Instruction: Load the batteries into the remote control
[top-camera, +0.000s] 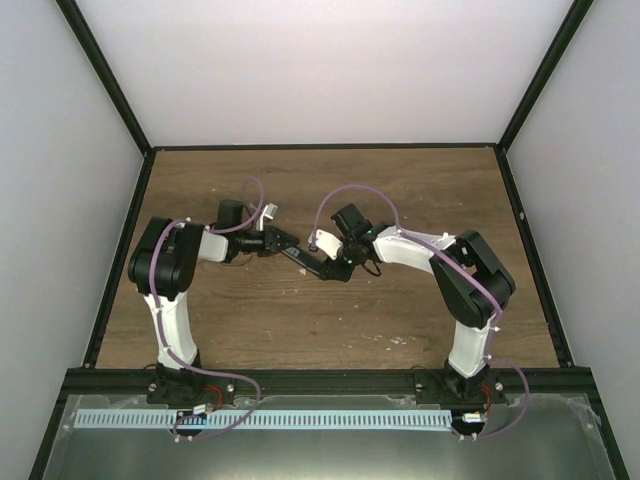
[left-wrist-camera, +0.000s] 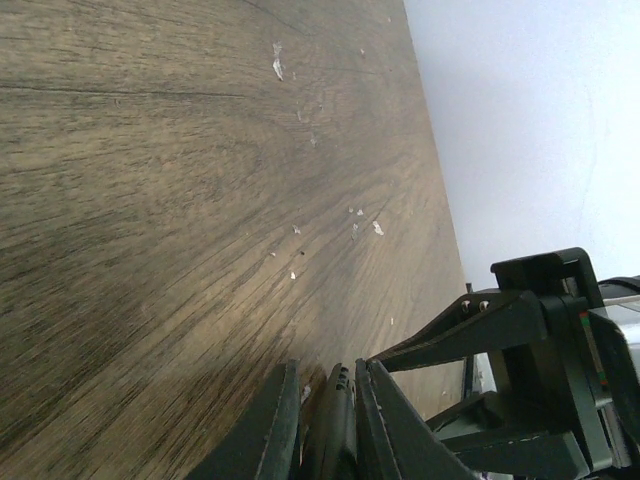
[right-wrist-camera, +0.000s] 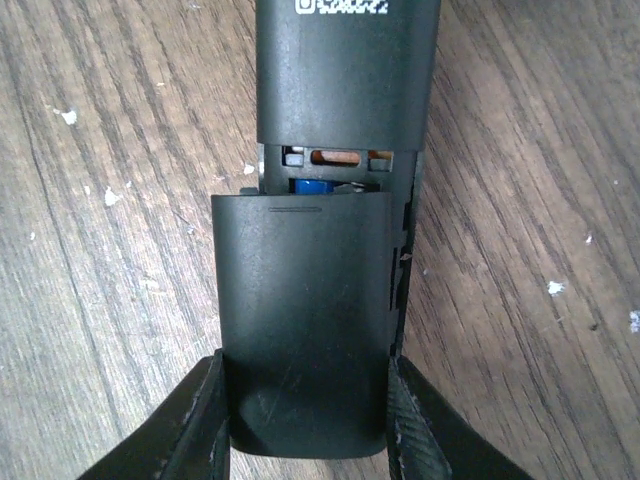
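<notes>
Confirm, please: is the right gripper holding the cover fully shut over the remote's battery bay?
Not fully shut: the right wrist view shows the right gripper holding the cover on the remote control, with a gap exposing a blue battery.

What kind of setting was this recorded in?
Probably a lab robot test cell: a brown wood-grain tabletop boxed in by plain white wall panels on a black metal frame.

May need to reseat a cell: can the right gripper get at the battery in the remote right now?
Probably not. The right gripper is shut on the cover, which lies over most of the remote's back; only a blue sliver of battery shows in the gap.
</notes>
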